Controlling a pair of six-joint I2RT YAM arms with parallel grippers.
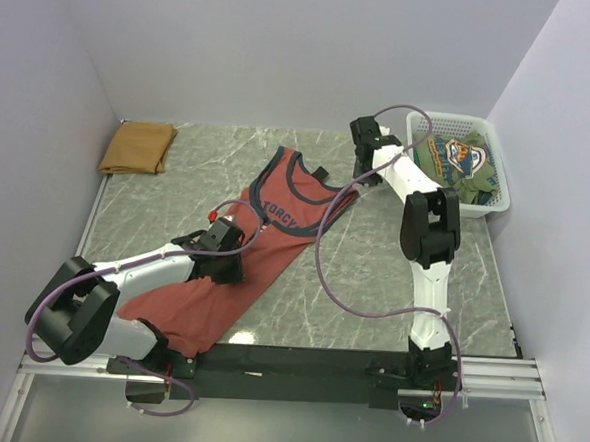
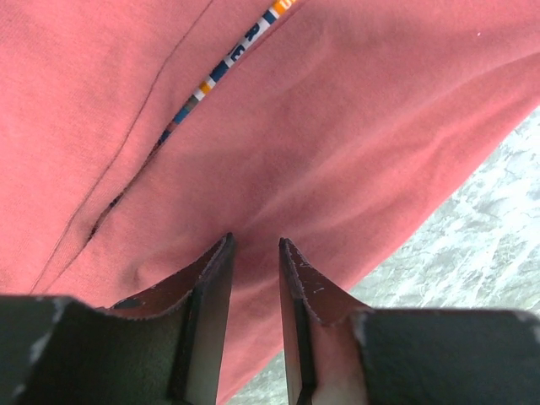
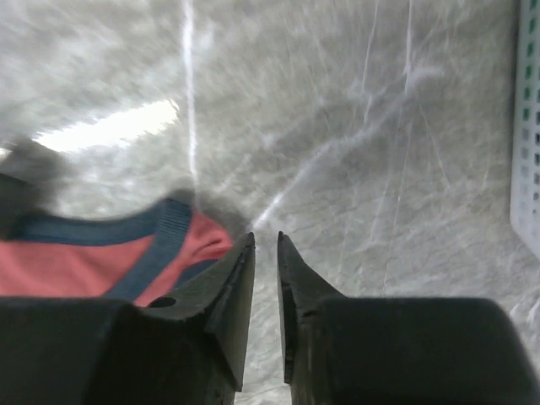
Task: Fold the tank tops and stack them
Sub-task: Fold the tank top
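The rust-red tank top (image 1: 264, 234) with dark trim and chest lettering lies spread diagonally on the table. The tan-brown tank top (image 1: 137, 146) lies folded at the far left corner. My left gripper (image 1: 223, 255) hovers low over the red top's middle (image 2: 337, 126). Its fingers (image 2: 213, 278) are a little apart, with only flat cloth under them. My right gripper (image 1: 362, 177) is at the red top's right shoulder strap (image 3: 181, 232). Its fingers (image 3: 240, 278) are almost together, with only bare table in the slit. The strap lies just left of them.
A white mesh basket (image 1: 499, 188) holding green printed clothing stands at the far right, and its wall shows in the right wrist view (image 3: 527, 169). Marble table (image 1: 372, 276) lies between the arms. The red top's hem hangs over the near edge by the left arm's base.
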